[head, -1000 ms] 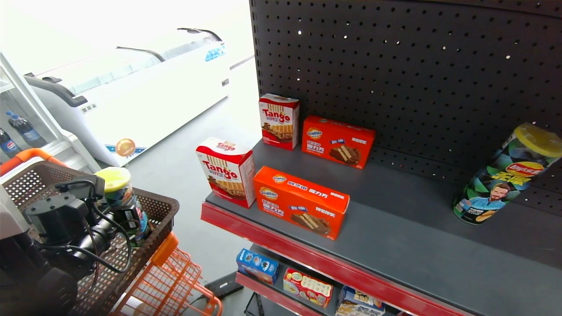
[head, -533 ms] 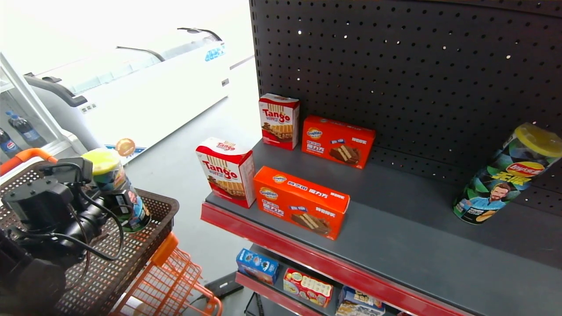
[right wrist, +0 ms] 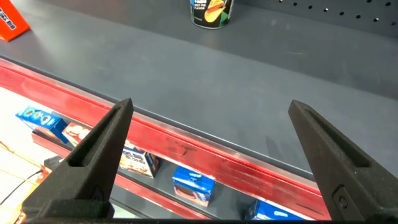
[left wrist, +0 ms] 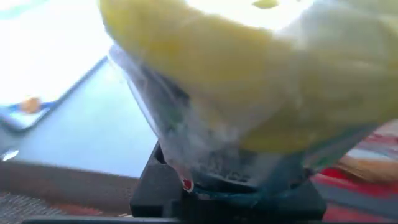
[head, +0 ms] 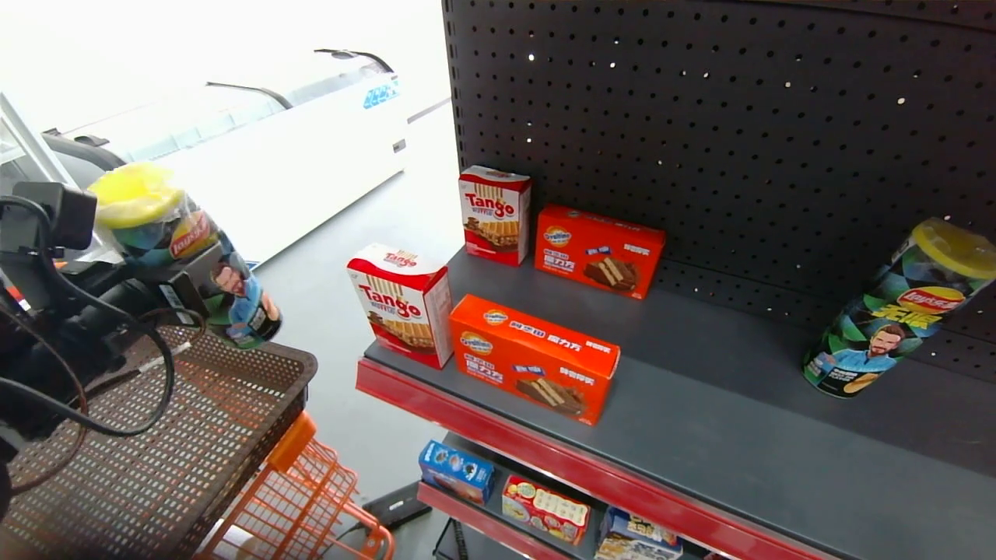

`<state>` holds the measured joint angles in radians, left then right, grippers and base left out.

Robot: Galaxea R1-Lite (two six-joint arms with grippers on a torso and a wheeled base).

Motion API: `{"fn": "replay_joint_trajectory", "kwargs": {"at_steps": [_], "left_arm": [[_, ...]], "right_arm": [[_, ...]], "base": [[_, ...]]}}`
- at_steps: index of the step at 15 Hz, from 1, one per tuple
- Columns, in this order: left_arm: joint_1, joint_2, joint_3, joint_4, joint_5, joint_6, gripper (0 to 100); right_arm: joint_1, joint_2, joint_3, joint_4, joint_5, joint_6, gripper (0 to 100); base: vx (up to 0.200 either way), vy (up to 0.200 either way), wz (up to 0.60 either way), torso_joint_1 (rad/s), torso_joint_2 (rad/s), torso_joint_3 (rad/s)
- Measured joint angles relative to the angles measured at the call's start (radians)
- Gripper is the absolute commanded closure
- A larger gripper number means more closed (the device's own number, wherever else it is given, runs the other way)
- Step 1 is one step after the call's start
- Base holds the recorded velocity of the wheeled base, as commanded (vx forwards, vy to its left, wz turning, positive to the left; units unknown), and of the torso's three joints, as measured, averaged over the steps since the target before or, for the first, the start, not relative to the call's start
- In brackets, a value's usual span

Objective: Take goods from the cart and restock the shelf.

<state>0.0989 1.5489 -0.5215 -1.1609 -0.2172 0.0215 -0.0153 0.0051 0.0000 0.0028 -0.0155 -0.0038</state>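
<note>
While the left pincer (head: 185, 292) is clamped around the middle of the chip can (head: 191, 249), the can hangs tilted above the brown cart basket (head: 299, 365), at nine o'clock in the head view. Its yellow lid (head: 134, 194) points toward ten o'clock and its base toward four o'clock, just over the basket's far rim and clear of the mesh. The shelf (head: 739, 443) lies at three o'clock from the basket, well apart from the held can. On its grey deck, two red-and-white wafer boxes (head: 405, 303) stand at the nine o'clock end. Two orange boxes (head: 537, 358) stand just beside them, one near the red front edge and one back by the pegboard (head: 700, 117). A second chip can (head: 895, 311) stands at the three o'clock end, near the pegboard. The right pincer (right wrist: 211, 162) hovers with its fingers (right wrist: 93, 162) spread wide apart and holding nothing, above the shelf's red front edge.
</note>
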Motion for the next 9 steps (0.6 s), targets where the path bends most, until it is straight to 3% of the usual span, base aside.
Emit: {"fn": "replay_joint_trajectory", "kwargs": {"at_steps": [1,3,7,9], "left_arm": [[-0.024,-0.045,0.019,0.048,-0.108,-0.001,100],[-0.059,-0.126,0.045,0.125,-0.199,-0.003,100],[-0.152,-0.267,0.066,0.285,-0.305,-0.019,100],[-0.177,-0.307,0.071,0.343,-0.323,-0.018,100]], "right_arm": [[0.000,0.000,0.000,0.000,0.000,0.000,0],[0.000,0.000,0.000,0.000,0.000,0.000,0],[0.000,0.000,0.000,0.000,0.000,0.000,0],[0.000,0.000,0.000,0.000,0.000,0.000,0]], "base": [[0.000,0.000,0.00,0.000,0.00,0.000],[0.000,0.000,0.00,0.000,0.00,0.000],[0.000,0.000,0.00,0.000,0.00,0.000],[0.000,0.000,0.00,0.000,0.00,0.000]]}}
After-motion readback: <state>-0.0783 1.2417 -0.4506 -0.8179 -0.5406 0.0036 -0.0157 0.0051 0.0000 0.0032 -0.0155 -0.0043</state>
